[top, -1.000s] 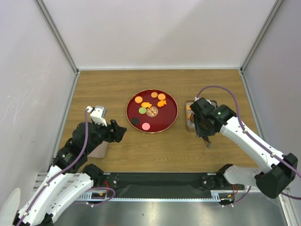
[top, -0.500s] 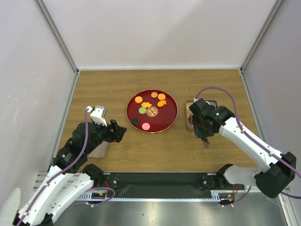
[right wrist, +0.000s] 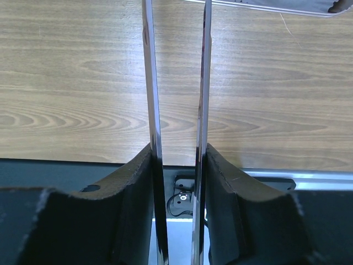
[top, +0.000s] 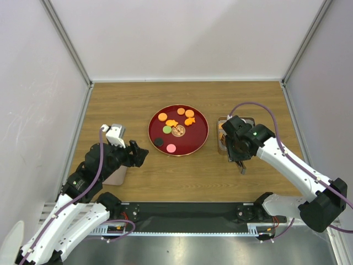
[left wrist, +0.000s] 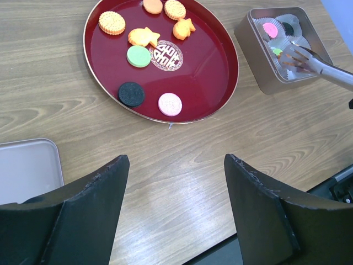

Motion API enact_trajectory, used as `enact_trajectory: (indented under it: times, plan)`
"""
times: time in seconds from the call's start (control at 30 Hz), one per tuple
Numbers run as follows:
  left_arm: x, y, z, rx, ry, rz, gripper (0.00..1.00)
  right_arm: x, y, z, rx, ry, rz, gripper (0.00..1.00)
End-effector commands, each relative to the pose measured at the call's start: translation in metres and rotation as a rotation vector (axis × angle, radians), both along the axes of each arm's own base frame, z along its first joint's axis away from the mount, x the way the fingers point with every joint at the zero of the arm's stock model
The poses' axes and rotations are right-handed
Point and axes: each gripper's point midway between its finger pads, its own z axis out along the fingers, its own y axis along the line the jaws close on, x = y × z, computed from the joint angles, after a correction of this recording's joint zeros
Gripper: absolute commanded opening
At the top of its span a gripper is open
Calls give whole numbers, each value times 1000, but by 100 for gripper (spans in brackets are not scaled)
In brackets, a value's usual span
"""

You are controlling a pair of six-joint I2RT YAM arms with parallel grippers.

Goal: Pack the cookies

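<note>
from above, your right arm covers most of the tin [top: 249, 120], so you cannot see what lies in it there. your left arm hides all but a pale corner of the tray [top: 117, 178].

in the left wrist view that tray runs off the left edge and behind a finger of the left gripper [left wrist: 175, 165]. the plate [left wrist: 209, 72] is clipped by the top edge, and the tongs [left wrist: 325, 67] leave at the right edge. their tips cover part of the cookies [left wrist: 270, 29] in the tin; whether they hold anything is too small to tell.

in the right wrist view the blades run off the top edge, tips unseen, and a grey metal rim [right wrist: 276, 4] is cut off there too.
</note>
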Motion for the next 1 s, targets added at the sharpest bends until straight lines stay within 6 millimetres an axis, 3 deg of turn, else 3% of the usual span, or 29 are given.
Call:
enact_trajectory:
  times: [0.0, 0.97]
  plan:
    - [2, -3, 8, -9, -30, -16, 76, 2, 2, 3, 21, -18, -9, 40]
    - [2, -4, 7, -8, -27, -17, 76, 4, 1, 2, 13, -14, -6, 48]
